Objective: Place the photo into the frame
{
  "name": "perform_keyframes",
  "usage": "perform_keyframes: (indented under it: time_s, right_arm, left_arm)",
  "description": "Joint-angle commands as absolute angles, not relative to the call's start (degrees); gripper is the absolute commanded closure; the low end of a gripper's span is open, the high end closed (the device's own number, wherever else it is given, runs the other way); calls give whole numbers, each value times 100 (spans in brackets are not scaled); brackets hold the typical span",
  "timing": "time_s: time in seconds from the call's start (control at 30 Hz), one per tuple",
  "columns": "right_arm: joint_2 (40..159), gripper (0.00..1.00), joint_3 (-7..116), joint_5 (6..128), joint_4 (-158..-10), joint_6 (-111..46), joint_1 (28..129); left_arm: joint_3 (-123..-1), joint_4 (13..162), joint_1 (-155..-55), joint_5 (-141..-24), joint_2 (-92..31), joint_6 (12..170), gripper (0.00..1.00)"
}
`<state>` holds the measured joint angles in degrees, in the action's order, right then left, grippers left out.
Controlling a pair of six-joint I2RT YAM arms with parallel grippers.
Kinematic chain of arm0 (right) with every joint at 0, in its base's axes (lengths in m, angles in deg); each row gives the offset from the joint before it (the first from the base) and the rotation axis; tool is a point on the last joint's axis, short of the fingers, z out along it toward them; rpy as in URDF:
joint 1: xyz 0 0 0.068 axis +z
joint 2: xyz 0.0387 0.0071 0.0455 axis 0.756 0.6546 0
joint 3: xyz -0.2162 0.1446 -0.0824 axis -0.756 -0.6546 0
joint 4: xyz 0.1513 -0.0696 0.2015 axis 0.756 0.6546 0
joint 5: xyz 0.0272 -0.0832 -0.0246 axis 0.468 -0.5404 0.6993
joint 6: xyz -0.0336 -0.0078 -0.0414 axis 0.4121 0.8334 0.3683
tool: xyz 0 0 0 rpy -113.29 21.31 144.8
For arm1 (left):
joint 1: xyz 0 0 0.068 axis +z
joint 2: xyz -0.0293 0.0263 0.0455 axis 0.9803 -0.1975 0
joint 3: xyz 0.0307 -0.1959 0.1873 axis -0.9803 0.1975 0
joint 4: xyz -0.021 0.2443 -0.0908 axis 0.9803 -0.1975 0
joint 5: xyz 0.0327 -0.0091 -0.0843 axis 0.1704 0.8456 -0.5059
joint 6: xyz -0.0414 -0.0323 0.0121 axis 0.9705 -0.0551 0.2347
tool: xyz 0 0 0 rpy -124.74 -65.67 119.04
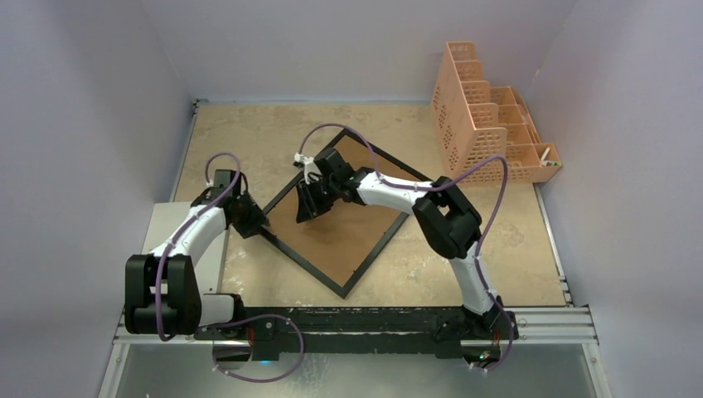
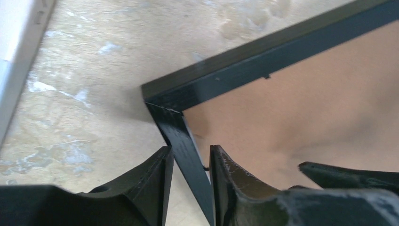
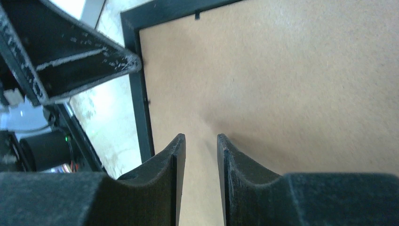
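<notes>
The black frame (image 1: 303,264) lies face down on the table like a diamond, its brown backing board (image 1: 348,232) up. The photo is out of view. My left gripper (image 1: 259,222) is at the frame's left corner. In the left wrist view its jaws (image 2: 190,148) are parted astride the black rail (image 2: 263,56), with slim gaps beside the rail. My right gripper (image 1: 305,211) hovers low over the board's upper left part. Its jaws (image 3: 200,137) are open, with only bare board (image 3: 291,84) between them. The rail (image 3: 145,122) runs just left of them.
A peach mesh organizer (image 1: 485,124) stands at the back right against the wall. A white plate (image 1: 170,220) borders the table's left side beside the left arm. One finger of the left gripper (image 3: 84,61) shows close by in the right wrist view. Walls enclose three sides.
</notes>
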<state>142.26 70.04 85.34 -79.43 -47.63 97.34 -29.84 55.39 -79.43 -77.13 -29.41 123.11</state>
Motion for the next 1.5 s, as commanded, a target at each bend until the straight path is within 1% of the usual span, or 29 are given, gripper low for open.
perform_keyframes:
  time_s: [0.0,0.07,0.2,0.4,0.63,0.7,0.87,1.03,1.23,1.47]
  right_arm:
    - [13679,67,6458,9883,-8153,-4207,9827]
    - [13539,67,6164,10239,-8348,-4183,9848]
    - [13555,67,5969,10643,-8254,-4025,9964]
    - [13646,70,5799,10870,-8153,-3881,10114]
    - [13880,73,5714,10807,-7875,-3774,10149]
    - [13918,73,5694,10748,-7787,-3758,10140]
    - [13986,74,5674,10492,-7547,-3745,10142]
    - [14094,76,5706,10218,-7331,-3771,10120]
    - [14163,78,5617,9881,-7291,-3843,9991]
    - [14237,79,5579,9675,-7566,-4131,9795]
  left_arm:
    - [-3543,5529,-7972,-8416,-2817,11754,58]
    - [-3699,5412,-7975,-8656,-2826,11481,54]
    - [-3802,5074,-7976,-9014,-2935,11187,50]
    - [-3468,4706,-7995,-8808,-2973,11318,40]
    - [-2995,5186,-8036,-9286,-3042,11543,39]
    - [-2930,5262,-8041,-9347,-3155,11570,40]
    - [-2814,5361,-8039,-9243,-3389,11598,50]
    - [-2826,5294,-8038,-8892,-3372,11616,57]
    - [-2868,5258,-8041,-8708,-3335,11632,61]
    - [-2884,5293,-8037,-8795,-3430,11592,62]
